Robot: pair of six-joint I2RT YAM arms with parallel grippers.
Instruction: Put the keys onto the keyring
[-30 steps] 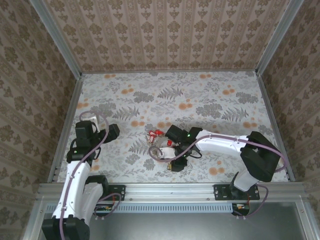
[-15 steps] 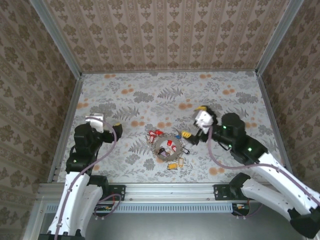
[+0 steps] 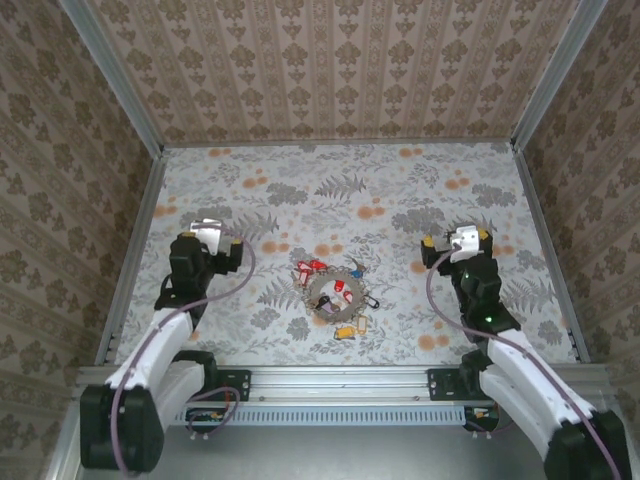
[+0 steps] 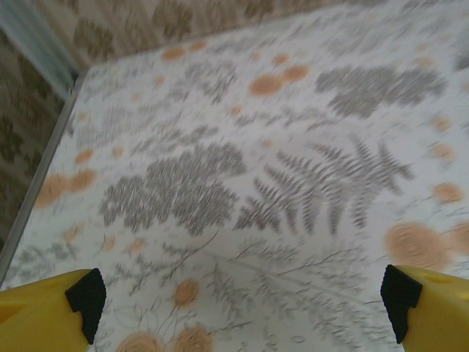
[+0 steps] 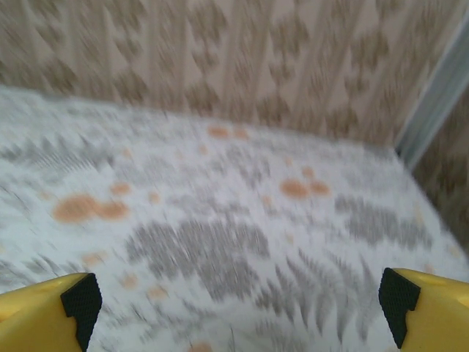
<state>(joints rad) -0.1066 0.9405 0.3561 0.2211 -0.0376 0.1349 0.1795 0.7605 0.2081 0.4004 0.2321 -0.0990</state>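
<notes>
Left hand [image 3: 212, 234]: jaws spread wide, nothing between the black pads [image 4: 86, 295], hanging over bare floral-print tabletop [image 3: 300, 185] on the left side. Right hand [image 3: 455, 239]: same deal, yellow fingers [image 5: 44, 304] wide apart, nothing held, off on the right side. Both well apart from the goods.

Large thin silver metal keyring [image 3: 312, 296] flat on the tabletop between the two arms, toward the near edge. Small silver keys with coloured plastic heads [image 3: 341, 288] fanned round it: red-headed ones [image 3: 314, 267] at the far-left side, a blue-headed one [image 3: 357, 271] at the far-right, a yellow-headed one [image 3: 348, 330] just beside the near edge. Can't tell threaded-on from merely lying against the wire, not from above anyway.

Handling guess: light, stiff, slick metal, lying dead flat, so hard to get a pad under. Probably jangly too, so lift the ring and expect swinging all round. Would go for the plastic head on a key (fatter and grippier than the blade), and pinch the ring across its wire on a bare stretch between keys.

Brands, labels, writing: nothing readable anywhere, way too small.
</notes>
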